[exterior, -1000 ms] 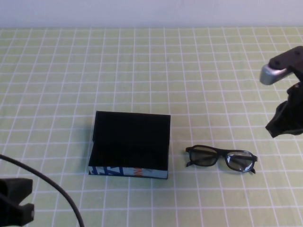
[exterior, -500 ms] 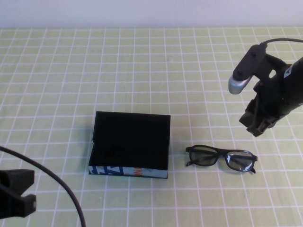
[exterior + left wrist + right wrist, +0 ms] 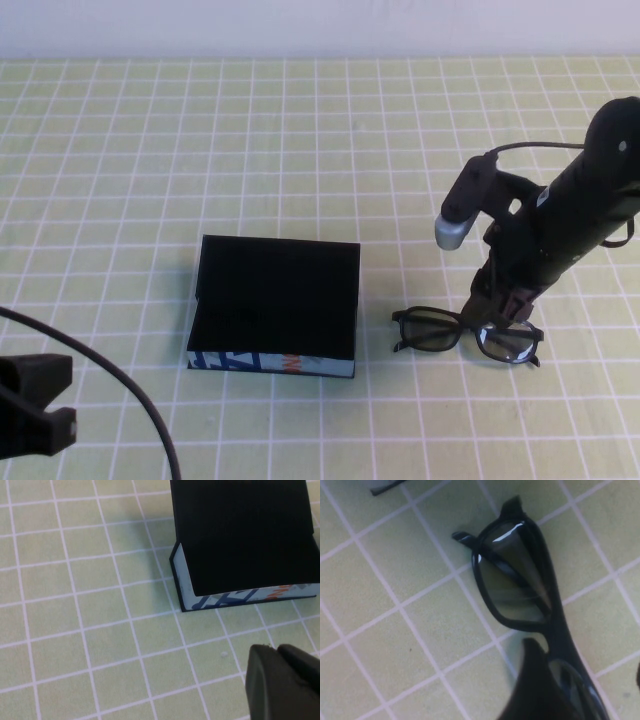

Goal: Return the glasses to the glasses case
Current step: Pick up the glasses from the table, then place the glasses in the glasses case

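Over the glasses (image 3: 467,336), at three o'clock from the glasses case (image 3: 275,305), the right gripper (image 3: 503,303) straddles the bridge open, holding nothing; closing off-centre could slip. Left gripper (image 3: 35,420), seven o'clock: parked shut, holding nothing.

The table (image 3: 150,150) had a light green cloth with thin white lines that made lots of little squares. A plain pale wall (image 3: 300,25) stood along the far edge of the table. A thin black cable (image 3: 120,385) lay over the table's near left corner.

right gripper (image 3: 503,305) lowered, left gripper (image 3: 35,415) parked
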Tool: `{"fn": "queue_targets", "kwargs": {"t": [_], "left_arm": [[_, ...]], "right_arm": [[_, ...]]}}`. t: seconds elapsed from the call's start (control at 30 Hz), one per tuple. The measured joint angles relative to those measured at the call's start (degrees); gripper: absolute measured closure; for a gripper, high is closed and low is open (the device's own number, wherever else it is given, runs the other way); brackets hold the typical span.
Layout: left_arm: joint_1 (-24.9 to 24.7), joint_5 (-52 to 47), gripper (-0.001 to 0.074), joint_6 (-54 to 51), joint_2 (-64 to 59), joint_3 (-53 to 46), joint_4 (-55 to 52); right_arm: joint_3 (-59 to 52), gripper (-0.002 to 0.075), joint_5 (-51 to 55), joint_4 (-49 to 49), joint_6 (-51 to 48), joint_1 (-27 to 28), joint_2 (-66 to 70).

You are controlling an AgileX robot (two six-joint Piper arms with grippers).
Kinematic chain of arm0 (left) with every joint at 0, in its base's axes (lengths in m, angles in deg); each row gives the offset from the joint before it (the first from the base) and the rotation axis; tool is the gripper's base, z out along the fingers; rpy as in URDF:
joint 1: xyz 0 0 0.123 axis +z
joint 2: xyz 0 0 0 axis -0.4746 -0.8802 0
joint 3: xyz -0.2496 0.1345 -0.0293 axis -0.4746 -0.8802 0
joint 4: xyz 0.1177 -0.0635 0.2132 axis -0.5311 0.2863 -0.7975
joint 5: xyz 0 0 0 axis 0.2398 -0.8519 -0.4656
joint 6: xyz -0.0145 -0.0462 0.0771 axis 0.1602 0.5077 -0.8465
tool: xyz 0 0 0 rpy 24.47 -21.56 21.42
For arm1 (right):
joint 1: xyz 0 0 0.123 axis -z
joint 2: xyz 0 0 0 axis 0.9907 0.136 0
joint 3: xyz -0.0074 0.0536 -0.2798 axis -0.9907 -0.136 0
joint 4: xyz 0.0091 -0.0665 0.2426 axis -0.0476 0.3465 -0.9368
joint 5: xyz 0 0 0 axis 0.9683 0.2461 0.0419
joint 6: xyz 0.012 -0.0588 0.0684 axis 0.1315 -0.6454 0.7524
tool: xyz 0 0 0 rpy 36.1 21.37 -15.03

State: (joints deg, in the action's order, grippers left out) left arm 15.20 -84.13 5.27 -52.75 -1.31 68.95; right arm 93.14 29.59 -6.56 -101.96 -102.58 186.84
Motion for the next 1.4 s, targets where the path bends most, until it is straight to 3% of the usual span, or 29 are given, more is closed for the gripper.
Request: {"fn": "queue_targets", "kwargs": {"t": [0.53,0.63,0.77,0.83,1.1,1.27,1.4], "left_arm": [[0.0,0.0,0.0738,0.0,0.0,0.0,0.0],[0.0,0.0,0.0738,0.0,0.0,0.0,0.0],[0.0,0.0,0.0738,0.0,0.0,0.0,0.0],[0.0,0.0,0.0738,0.0,0.0,0.0,0.0],[0.0,-2.03,0.0738,0.0,0.0,0.0,0.0],[0.0,-3.56,0.0738,0.0,0.0,0.0,0.0],[0.0,-3.91,0.0738,0.0,0.0,0.0,0.0]], "right_arm": [[0.13,0.0361,-0.1,-0.58,-0.67,-0.41,6.42],[0.13,0.0442,-0.1,-1.38,-0.67,-0.41,6.97],[0.13,0.0651,0.22,-1.55,-0.67,-0.41,6.95],[0.13,0.0691,0.57,-1.85,-0.67,-0.41,6.95],[3.52,0.0701,3.99,-1.29,-1.78,-0.41,6.55],[12.6,0.0703,10.32,-1.87,-2.08,-0.91,4.96],[20.04,0.0703,14.88,-3.52,-2.08,-4.64,4.73]]}}
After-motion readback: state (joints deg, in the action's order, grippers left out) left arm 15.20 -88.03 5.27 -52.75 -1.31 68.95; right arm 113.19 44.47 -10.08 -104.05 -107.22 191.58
